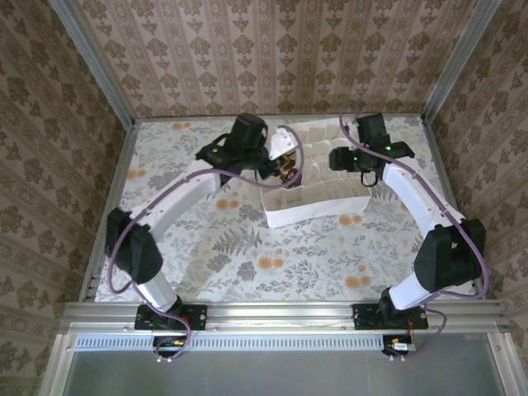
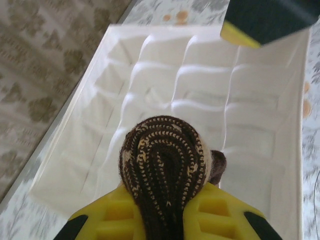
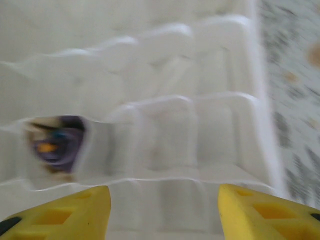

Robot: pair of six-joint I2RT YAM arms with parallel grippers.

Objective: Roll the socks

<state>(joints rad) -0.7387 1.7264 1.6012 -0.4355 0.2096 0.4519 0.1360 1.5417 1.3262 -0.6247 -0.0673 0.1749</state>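
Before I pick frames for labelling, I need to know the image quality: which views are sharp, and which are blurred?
Left wrist: the brown sock up close is crisp, its knit readable, and the white organizer behind it is slightly soft. Right wrist: motion blur throughout, with the purple sock just a dark smudge in its compartment. Top external: sharp and evenly lit, no glare.

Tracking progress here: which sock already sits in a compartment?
The purple sock, balled up inside the white box; the brown sock is clamped in the left gripper above it.
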